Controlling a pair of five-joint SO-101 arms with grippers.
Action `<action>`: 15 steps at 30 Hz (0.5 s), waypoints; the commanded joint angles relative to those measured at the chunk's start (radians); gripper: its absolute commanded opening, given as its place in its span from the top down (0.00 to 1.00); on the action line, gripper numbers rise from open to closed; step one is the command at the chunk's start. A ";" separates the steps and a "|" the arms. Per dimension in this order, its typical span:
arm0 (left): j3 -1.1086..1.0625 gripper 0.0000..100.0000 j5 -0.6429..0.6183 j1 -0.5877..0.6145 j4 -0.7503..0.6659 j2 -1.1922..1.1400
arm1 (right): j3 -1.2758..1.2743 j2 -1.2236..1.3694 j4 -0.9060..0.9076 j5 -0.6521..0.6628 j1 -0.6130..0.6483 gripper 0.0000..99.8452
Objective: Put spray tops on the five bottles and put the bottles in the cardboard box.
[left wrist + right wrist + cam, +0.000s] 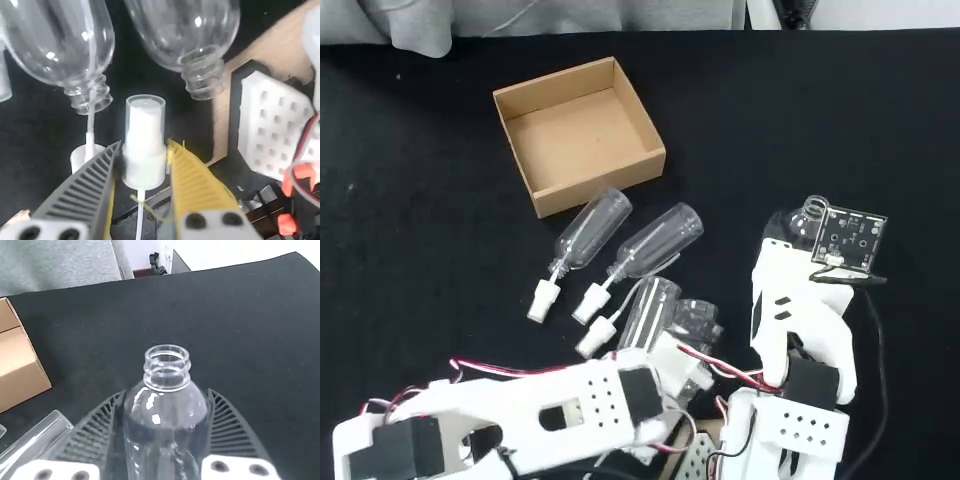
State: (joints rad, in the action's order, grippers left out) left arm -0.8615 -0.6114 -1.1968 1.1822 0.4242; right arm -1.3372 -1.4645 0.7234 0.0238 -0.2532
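Right hand (166,392) is clamped round the body of a clear bottle (165,420), just under the shoulder, open neck pointing up and away from the hand. Left hand (144,145) is pinching a white spray top (144,125) by its collar, dip tube hanging out behind the jaws. The other bottles (590,235) lie on the surface (420,200) between the arms and the box (535,185), and the box has nothing in it.

Handling-wise, the bottle looks empty, thin-walled and slick, so probably very light and easy to dent or squirt out of a hard squeeze. Mid-body is a sensible place to hold it, since that leaves the threads free. The top looks like stiff plastic, but that skinny tube will likely flex, so holding the collar and feeding the tube in first seems the way to go.
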 commanded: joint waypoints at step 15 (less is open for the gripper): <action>-0.051 0.97 0.124 0.074 0.009 0.172 | 0.050 -0.022 -0.028 0.000 -0.015 0.85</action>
State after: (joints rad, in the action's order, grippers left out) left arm -0.9122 -0.5409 -1.0863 1.1822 0.5439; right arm -1.3372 -1.4645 0.7234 0.0238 -0.2532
